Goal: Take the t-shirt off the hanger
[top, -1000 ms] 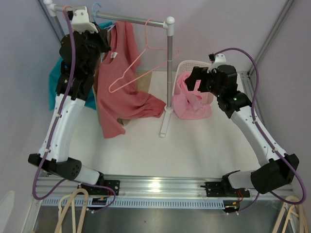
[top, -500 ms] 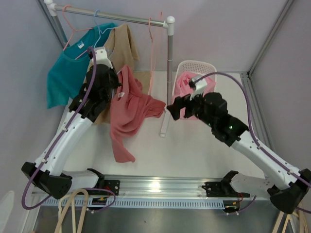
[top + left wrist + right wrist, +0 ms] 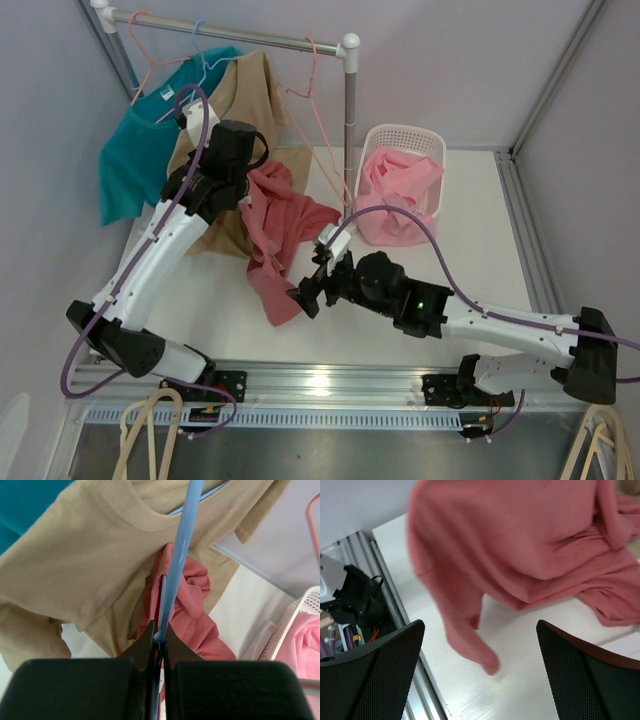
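Note:
The salmon-red t-shirt [image 3: 280, 215] hangs on a blue hanger, and the pink hanger [image 3: 312, 95] dangles bare from the rail. My left gripper [image 3: 245, 172] holds the blue hanger below the rail, and the shirt's lower end trails to the table. In the left wrist view that gripper [image 3: 160, 637] is shut, with a blue hanger wire [image 3: 180, 555] running into the jaw tips. My right gripper [image 3: 305, 297] is open, low beside the shirt's bottom end. In the right wrist view the gripper [image 3: 479, 630] has nothing between its fingers, and the t-shirt [image 3: 520, 540] lies just beyond.
A rail [image 3: 250, 38] on a white post [image 3: 350, 130] carries a teal shirt [image 3: 130, 150] and a tan shirt [image 3: 250, 95] on hangers. A white basket [image 3: 405, 135] with pink cloth [image 3: 395, 195] stands at the back right. Wooden hangers [image 3: 150, 430] lie at the near edge.
My left gripper came down from the rail with the t-shirt on its blue hanger. My right arm swung from the basket down and left to the shirt's lower end.

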`<state>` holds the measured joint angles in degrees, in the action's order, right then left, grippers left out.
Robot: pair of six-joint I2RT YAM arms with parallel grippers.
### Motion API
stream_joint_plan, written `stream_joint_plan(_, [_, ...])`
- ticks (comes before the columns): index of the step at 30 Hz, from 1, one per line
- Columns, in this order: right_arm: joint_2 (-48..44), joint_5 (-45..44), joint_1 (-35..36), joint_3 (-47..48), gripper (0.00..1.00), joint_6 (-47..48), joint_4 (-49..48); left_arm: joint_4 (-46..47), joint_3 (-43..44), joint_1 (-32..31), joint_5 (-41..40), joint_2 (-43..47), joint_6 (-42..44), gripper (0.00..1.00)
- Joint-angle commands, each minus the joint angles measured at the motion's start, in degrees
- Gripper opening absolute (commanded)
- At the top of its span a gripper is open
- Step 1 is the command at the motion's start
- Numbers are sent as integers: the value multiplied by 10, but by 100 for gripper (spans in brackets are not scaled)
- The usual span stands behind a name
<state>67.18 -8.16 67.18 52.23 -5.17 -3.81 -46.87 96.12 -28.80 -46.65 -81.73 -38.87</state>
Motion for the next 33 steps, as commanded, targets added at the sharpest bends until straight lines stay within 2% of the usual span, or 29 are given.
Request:
stream_joint_plan(1, [23, 1, 24, 16, 99, 19, -75, -54, 38, -10, -41, -16, -66, 1])
stream_joint_plan(8, [86, 15, 30, 52, 97, 16, -83, -51, 37, -25, -44, -29, -70, 1])
stream_joint_plan(9, [105, 10, 30, 68, 82, 11, -80, -50, 36, -27, -41, -29, -69, 1])
stream_joint_plan(10, [116, 3, 30, 78, 77, 11, -65, -49, 36, -26, -40, -29, -69, 1])
stream_joint_plan(13, [144, -4, 30, 93, 80, 13, -64, -49, 28, -28, -23, -23, -73, 1])
stream_joint_plan(14, [147, 2, 30, 96, 76, 14, -62, -38, 22, -28, -20, -12, -75, 1])
stream_joint_plan(16, [150, -1, 32, 103, 35, 5, -52, -13, -17, -32, -14, 2, -70, 1])
stream_joint_plan(17, [149, -4, 34, 105, 5, 2, -45, -2, -35, -32, -15, 13, -68, 1])
stream_joint_plan(18, [147, -7, 36, 106, 0, 2, -38, 20, -43, -32, -18, 17, -65, 1])
stream_joint_plan(23, [90, -69, 87, 75, 0, -3, 0, 53, -56, -32, -28, 8, -53, 1])
stream_joint_plan(27, [31, -131, 150, 56, 0, -6, 32, 55, -31, -28, -35, -45, -50, 1])
stream_joint_plan(28, [22, -162, 163, 53, 0, -10, 56, 55, -17, -26, -38, -54, -49, 1])
stream_joint_plan(33, [-20, -204, 223, -7, 0, -66, 74, 32, 82, -11, -26, -109, -35, 1])
